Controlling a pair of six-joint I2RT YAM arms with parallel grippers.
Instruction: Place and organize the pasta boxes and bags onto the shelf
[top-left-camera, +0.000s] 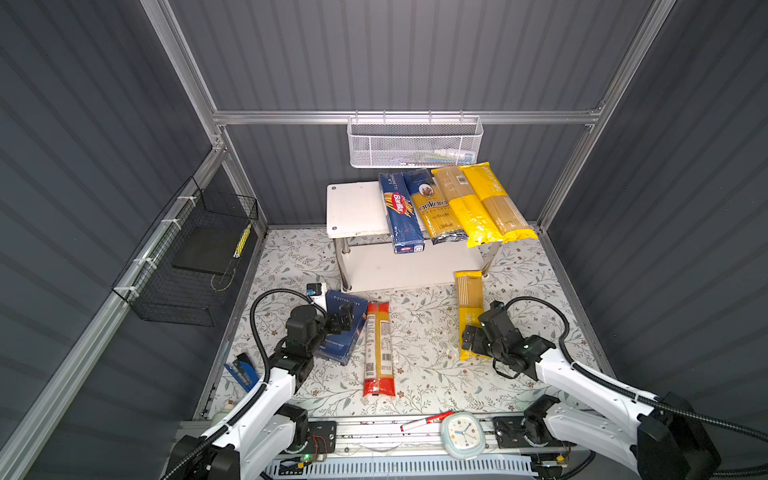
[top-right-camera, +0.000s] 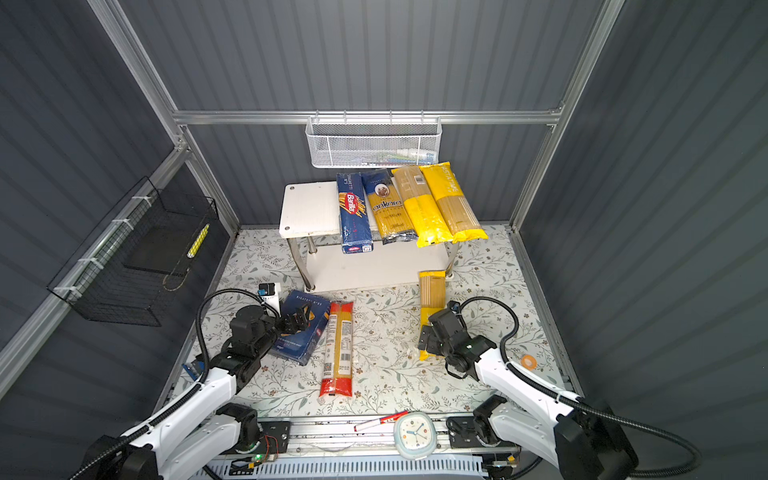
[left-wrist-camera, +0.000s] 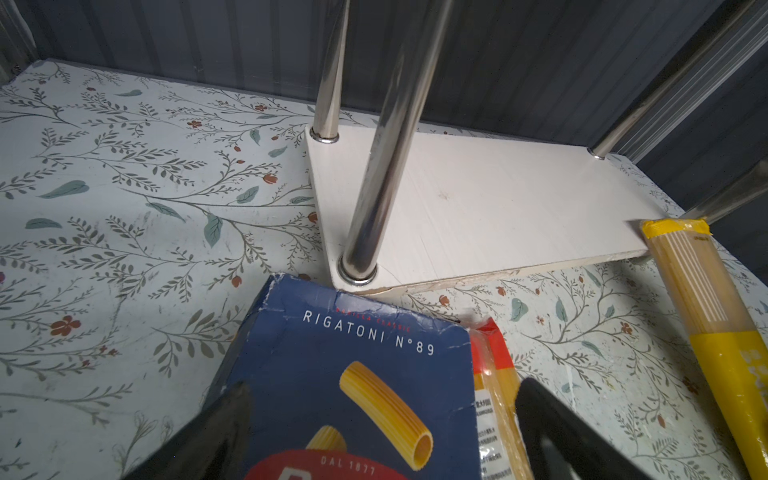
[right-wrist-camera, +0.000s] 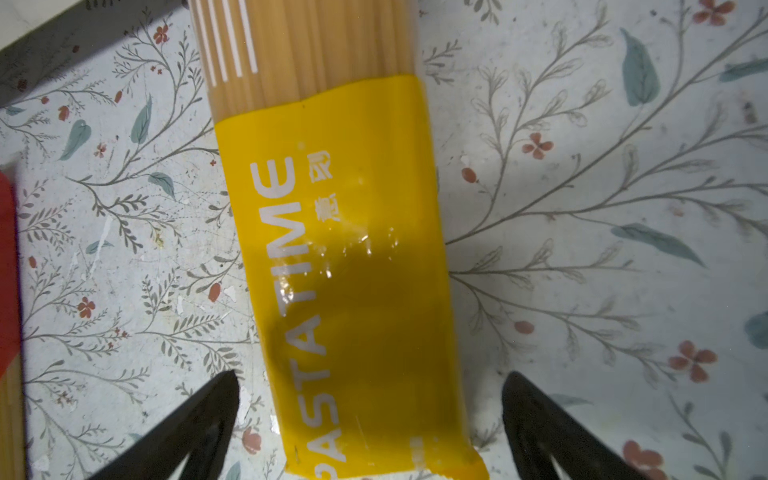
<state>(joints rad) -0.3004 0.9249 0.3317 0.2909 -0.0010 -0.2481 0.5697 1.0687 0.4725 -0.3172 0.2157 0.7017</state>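
Note:
The shelf (top-left-camera: 353, 208) (top-right-camera: 309, 208) stands at the back. On its top board lie the narrow Barilla box (top-left-camera: 401, 212), the ankara bag (top-left-camera: 436, 208) and two PASTATIME bags (top-left-camera: 465, 203) (top-left-camera: 498, 199). The lower board (left-wrist-camera: 498, 208) is bare. On the floor lie the rigatoni box (top-left-camera: 347, 300) (left-wrist-camera: 332, 365), a red-ended bag (top-left-camera: 379, 349) (left-wrist-camera: 492, 374) beside it, and a third PASTATIME bag (top-left-camera: 469, 295) (right-wrist-camera: 353, 208). My left gripper (top-left-camera: 345, 318) (left-wrist-camera: 383, 384) is open over the rigatoni box. My right gripper (top-left-camera: 471, 338) (right-wrist-camera: 370, 376) is open, straddling that bag's near end with gaps either side.
A white mesh basket (top-left-camera: 415, 143) hangs above the shelf and a black wire basket (top-left-camera: 187, 257) on the left wall. A clock (top-left-camera: 462, 434) and a red-white pen (top-left-camera: 426, 420) lie on the front rail.

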